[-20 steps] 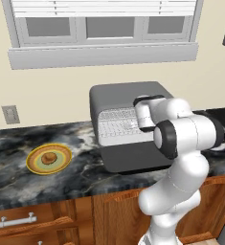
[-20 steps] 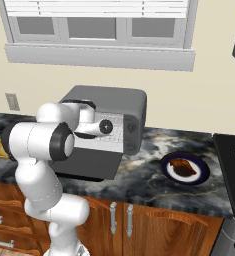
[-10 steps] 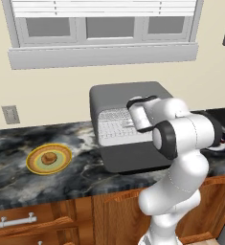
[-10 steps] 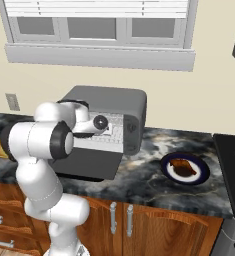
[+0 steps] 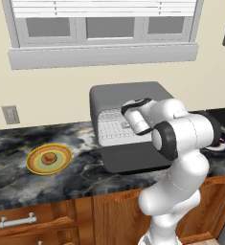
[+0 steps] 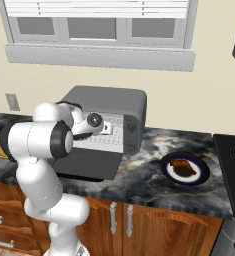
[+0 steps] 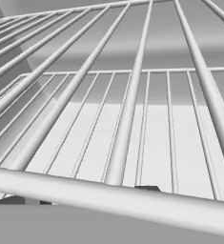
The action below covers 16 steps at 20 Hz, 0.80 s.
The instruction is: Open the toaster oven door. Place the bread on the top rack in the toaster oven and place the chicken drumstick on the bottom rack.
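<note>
On the dark marble counter (image 5: 18,177), your toaster oven (image 5: 128,93) faces the cabinets, its door (image 5: 133,157) folded flat toward you. Your gripper (image 6: 106,128) sits at the racks (image 7: 127,119); you cannot tell its opening. Bread (image 5: 49,158) rests on a yellow plate (image 5: 35,165), the drumstick (image 6: 184,167) on a blue plate (image 6: 168,172).

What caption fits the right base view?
White arm reaching into the toaster oven, its door dropped open; chicken drumstick waits on a plate.

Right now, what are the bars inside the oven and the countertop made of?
The thin silver wire racks look like polished metal, judging by their pale sheen. The dark swirly countertop looks like glossy marble or granite, black with grey-white veins, though a rendered picture leaves that open.
</note>
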{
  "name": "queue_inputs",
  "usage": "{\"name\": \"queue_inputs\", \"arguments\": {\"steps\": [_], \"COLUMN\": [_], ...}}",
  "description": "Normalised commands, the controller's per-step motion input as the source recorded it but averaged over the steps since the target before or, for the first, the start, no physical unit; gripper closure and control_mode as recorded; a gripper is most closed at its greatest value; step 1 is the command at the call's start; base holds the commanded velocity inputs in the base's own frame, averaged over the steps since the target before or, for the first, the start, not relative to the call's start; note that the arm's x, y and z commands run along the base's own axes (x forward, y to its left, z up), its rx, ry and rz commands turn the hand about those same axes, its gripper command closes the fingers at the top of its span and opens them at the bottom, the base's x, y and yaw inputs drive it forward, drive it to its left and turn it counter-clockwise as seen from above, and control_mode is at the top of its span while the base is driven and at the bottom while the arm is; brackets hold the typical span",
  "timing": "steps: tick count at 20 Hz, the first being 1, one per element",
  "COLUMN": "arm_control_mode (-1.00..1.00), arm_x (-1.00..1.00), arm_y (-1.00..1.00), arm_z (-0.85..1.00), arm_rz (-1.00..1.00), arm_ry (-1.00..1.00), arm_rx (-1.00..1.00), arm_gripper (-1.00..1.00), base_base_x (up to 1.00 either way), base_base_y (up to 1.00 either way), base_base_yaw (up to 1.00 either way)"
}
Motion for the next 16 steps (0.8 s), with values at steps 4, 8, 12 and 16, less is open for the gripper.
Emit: {"name": "queue_inputs", "arguments": {"steps": [4,8,12,16], "arm_control_mode": [-1.0,-1.0,-1.0,-1.0], "arm_x": [-0.34,-0.41,-0.43,-0.43], "arm_y": [0.05,0.07,0.07,0.06], "arm_z": [-0.67,-0.66,-0.65,-0.65], "arm_rz": [-0.04,-0.04,-0.04,-0.03], "arm_ry": [0.11,0.08,0.07,0.07], "arm_rx": [-0.07,-0.06,-0.06,-0.05], "arm_gripper": [-1.0,-1.0,-1.0,-1.0], "base_base_x": [0.0,0.0,0.0,0.0], "base_base_y": [0.0,0.0,0.0,0.0], "base_base_yaw": [0.0,0.0,0.0,0.0]}}
